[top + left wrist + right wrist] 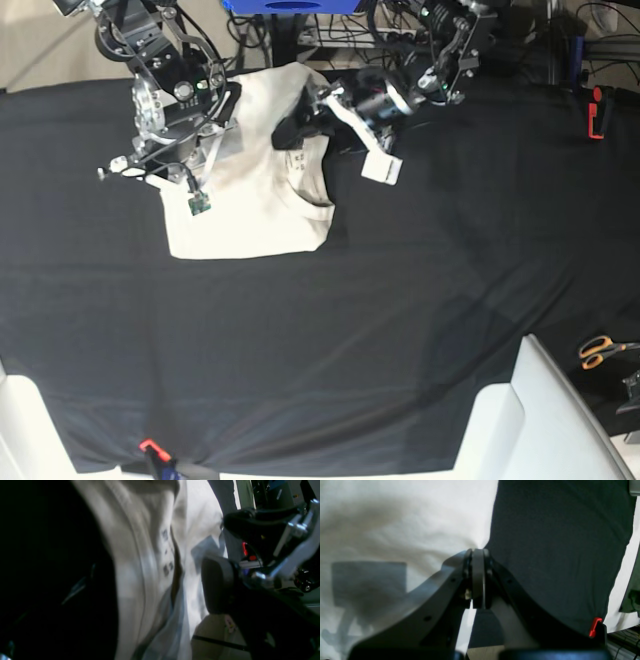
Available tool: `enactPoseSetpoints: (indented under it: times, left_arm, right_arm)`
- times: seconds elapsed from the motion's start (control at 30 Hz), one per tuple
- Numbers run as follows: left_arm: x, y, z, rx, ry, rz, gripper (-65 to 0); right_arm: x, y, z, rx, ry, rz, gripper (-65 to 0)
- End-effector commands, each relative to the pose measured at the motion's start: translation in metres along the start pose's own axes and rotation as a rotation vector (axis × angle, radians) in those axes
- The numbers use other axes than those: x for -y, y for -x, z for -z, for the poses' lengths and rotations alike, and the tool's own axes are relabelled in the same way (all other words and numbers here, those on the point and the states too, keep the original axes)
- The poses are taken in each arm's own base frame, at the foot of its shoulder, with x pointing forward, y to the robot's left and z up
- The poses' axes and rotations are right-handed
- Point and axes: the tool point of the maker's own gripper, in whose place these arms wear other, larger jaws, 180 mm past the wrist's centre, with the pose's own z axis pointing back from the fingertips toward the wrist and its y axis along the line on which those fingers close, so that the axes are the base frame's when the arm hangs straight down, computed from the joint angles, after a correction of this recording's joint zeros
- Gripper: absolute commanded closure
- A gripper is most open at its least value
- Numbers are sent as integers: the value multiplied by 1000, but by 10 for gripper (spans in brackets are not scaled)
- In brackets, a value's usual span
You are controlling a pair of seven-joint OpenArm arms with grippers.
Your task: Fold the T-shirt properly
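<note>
The cream T-shirt (250,185) lies partly folded on the black tablecloth (350,310) at the back left of the base view. Its neckline (155,562) and a small printed label show in the left wrist view. My left gripper (160,585) hangs over that collar area with its jaws wide apart. One pad (217,585) shows on the right, and cloth is visible in the gap. In the right wrist view my right gripper (477,555) is shut at the shirt's edge (480,542), and the cloth puckers toward its tips.
Orange-handled scissors (600,350) lie at the right edge of the table. A red clamp (597,110) sits at the back right. A white panel (540,420) covers the front right corner. Cables and equipment crowd the space beyond the table's far edge.
</note>
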Motion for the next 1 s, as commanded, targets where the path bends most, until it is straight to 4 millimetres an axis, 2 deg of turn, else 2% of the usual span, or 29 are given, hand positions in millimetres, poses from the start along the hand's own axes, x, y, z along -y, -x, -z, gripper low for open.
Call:
enactPoseSetpoints:
  times: [0.0, 0.1, 0.3, 0.33, 0.4, 0.57, 0.6, 0.83, 0.97]
  left_arm:
    - [6, -4, 6, -1, 14, 11, -502]
    - [7, -2, 15, -31, 27, 25, -502]
    - [-7, -2, 22, -52, 2, 13, -500]
    - [-8, -4, 23, -52, 1, 13, -484]
    - [-11, -5, 24, -55, -4, 13, -403]
    - [-16, -11, 29, -55, -13, 16, -51]
    - [-17, -14, 30, -53, -14, 18, 0]
    - [-24, -31, 25, -45, -22, 61, 0]
    - [-23, -34, 14, -152, -19, 143, 0]
  right_arm:
    - [6, -9, -1, 31, 20, 7, 0]
    - [6, -9, -1, 31, 20, 7, 0]
    - [6, -9, -1, 31, 20, 7, 0]
    - [6, -9, -1, 31, 20, 7, 0]
    - [6, -9, -1, 31, 20, 7, 0]
    - [7, -10, -1, 35, 22, 9, 0]
    - [8, -10, -1, 35, 23, 10, 0]
    - [57, -5, 7, 25, 131, 162, 0]
    - [77, 3, 9, 21, 180, 211, 0]
